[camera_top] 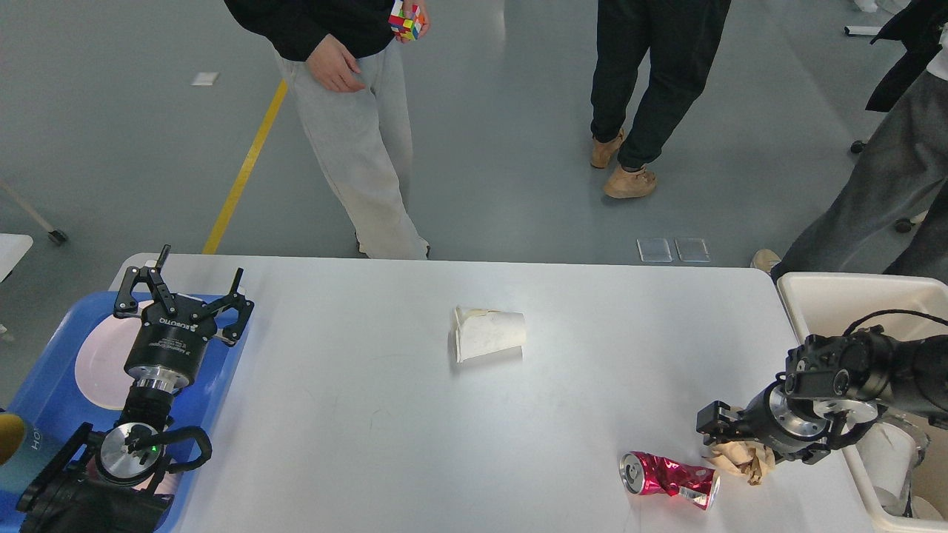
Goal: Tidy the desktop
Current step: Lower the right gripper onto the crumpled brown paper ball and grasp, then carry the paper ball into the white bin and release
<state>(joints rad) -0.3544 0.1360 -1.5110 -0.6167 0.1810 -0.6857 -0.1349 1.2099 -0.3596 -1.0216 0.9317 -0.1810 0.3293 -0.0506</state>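
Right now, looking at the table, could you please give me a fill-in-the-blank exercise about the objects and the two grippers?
1. The crushed can on the desktop is ____ in colour.
2. The white paper cup lies on its ____.
3. The right gripper is directly over the crumpled ____ paper.
4. The left gripper hangs open above the ____ tray.

Missing words: red; side; brown; blue
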